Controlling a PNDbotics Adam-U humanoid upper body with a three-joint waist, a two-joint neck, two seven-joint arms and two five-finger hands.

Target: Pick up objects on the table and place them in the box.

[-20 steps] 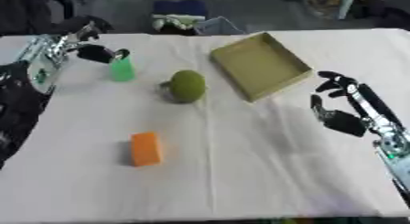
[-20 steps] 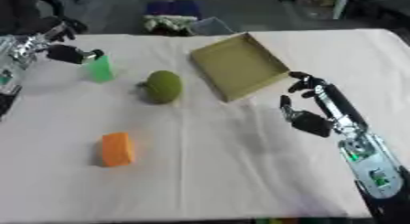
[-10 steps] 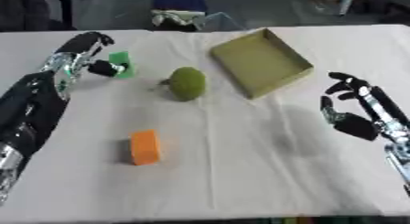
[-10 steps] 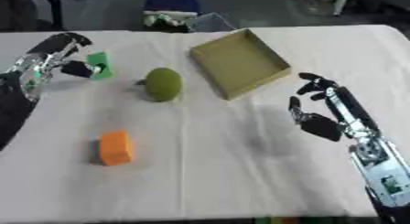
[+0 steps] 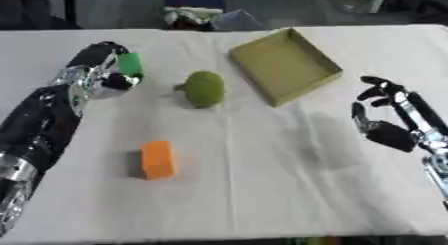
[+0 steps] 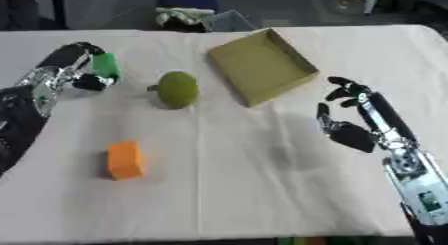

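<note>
The green block (image 5: 129, 64) sits clamped in the left hand (image 5: 103, 75), fingers curled round it and the thumb below. It is well to the left of the box (image 5: 285, 65), and whether it is clear of the surface (image 5: 262, 179) I cannot tell. It looks like a small, stiff, light piece with flat faces, so a pinch across two opposite faces should hold it; smooth sides could let it slip if the hand tilts on the way over.

The round green fruit (image 5: 205, 88) lies just left of the box, between it and the held block. It seems firm but rounded, likely to roll, so it would want fingers wrapped round its middle from above.

The orange block (image 5: 157, 159) rests flat, well down and left of the box, nearer the robot; its long flat sides offer the easiest hold.

The box itself stands open and looks empty. The right hand (image 6: 348, 125) hovers down and right of it, fingers spread apart, holding nothing.
</note>
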